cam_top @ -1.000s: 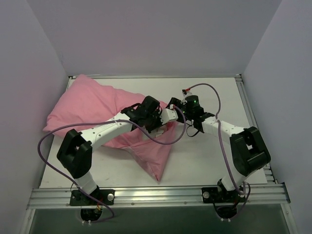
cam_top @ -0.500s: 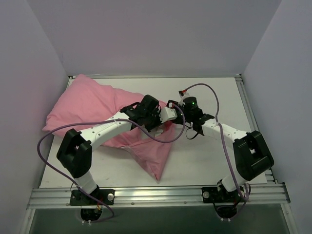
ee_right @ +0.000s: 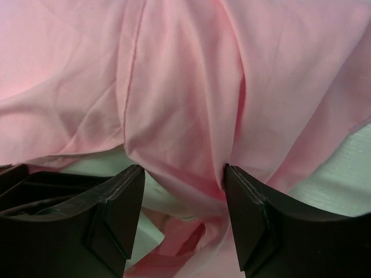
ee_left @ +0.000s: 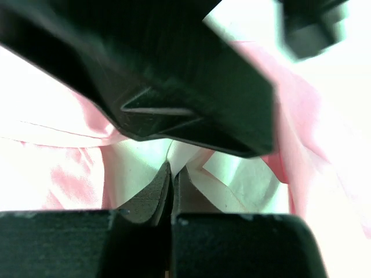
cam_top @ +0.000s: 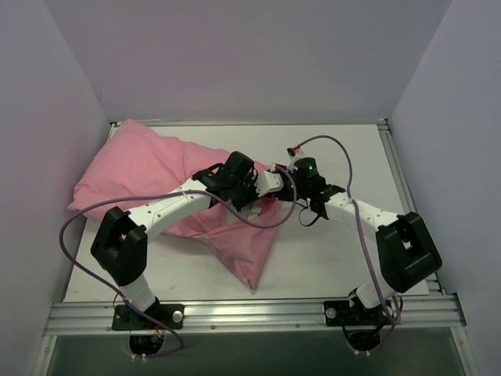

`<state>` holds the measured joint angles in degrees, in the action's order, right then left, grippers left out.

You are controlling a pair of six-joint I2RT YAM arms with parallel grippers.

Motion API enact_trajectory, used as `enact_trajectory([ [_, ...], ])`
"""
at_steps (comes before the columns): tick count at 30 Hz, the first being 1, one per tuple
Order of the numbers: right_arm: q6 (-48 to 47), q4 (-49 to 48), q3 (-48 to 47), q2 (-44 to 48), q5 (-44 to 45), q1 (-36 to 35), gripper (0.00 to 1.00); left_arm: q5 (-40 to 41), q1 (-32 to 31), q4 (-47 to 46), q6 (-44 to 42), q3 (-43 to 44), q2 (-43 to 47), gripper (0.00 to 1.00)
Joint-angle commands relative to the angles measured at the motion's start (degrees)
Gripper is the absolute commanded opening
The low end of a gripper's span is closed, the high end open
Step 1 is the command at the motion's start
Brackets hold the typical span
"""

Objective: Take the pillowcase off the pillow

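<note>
The pink pillowcase [cam_top: 149, 168] lies bulging at the table's left, and a flat tail of it runs toward the front middle. At its open end my left gripper [cam_top: 262, 190] is shut, its tips [ee_left: 173, 171] pinching white fabric of the pillow [ee_left: 139, 168] that shows between pink folds [ee_left: 52, 174]. My right gripper [cam_top: 275, 174] faces it from the right, almost touching. Its jaws [ee_right: 184, 179] stand apart around a bunched fold of pillowcase [ee_right: 185, 87], and the cloth presses against the right finger [ee_right: 246, 202]. The rest of the pillow is hidden inside the case.
The white table [cam_top: 344, 141] is bare on the right. Pale walls close in on three sides, and an aluminium rail [cam_top: 250, 313] runs along the front. Purple cables [cam_top: 352, 180] loop over both arms.
My right arm has stayed beside the left gripper, and its jaws have narrowed around the pink fold. The left gripper has stayed shut in place.
</note>
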<state>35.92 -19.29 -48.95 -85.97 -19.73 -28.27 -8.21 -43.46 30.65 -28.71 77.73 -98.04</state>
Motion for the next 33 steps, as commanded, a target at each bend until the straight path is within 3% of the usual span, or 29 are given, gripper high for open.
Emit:
enact_trajectory([
  [1,-2.0,1.2,-3.5,-4.2,0.3,-0.1,0.61,0.8,1.2,2.7,0.5,1.9,0.6,0.02],
  [3,-2.2,1.3,-4.5,-5.2,0.5,-0.1,0.61,0.8,1.2,2.9,0.6,2.2,0.6,0.02],
  [5,-1.8,1.8,-4.8,-5.5,2.6,0.0,0.48,0.6,1.2,3.0,0.5,2.3,0.6,0.02],
  [6,-1.5,2.4,-5.1,-5.4,3.3,0.8,0.39,0.6,1.2,3.3,0.5,2.2,0.6,0.02],
  [7,-0.9,2.4,-5.0,-5.3,3.6,1.5,0.21,0.6,1.2,3.4,0.3,2.1,0.6,0.02],
  [10,2.9,3.9,-4.9,-5.0,3.6,6.2,0.0,1.5,1.2,4.2,0.3,1.0,1.0,0.02],
  [15,3.0,7.4,-6.2,-6.4,8.5,10.7,0.0,0.7,1.3,7.3,-2.5,-3.5,4.7,0.02],
  [21,3.9,6.5,-10.2,-14.6,10.8,18.6,0.0,1.3,1.5,10.1,-5.5,-10.3,13.0,0.02],
  [27,5.0,6.3,-16.3,-24.4,9.4,21.7,0.0,-0.8,2.0,15.6,-7.9,-11.7,18.1,0.02],
  [33,4.3,6.8,-20.3,-28.8,6.1,20.5,0.0,-2.2,4.8,12.8,-4.3,-9.8,19.3,0.02],
])
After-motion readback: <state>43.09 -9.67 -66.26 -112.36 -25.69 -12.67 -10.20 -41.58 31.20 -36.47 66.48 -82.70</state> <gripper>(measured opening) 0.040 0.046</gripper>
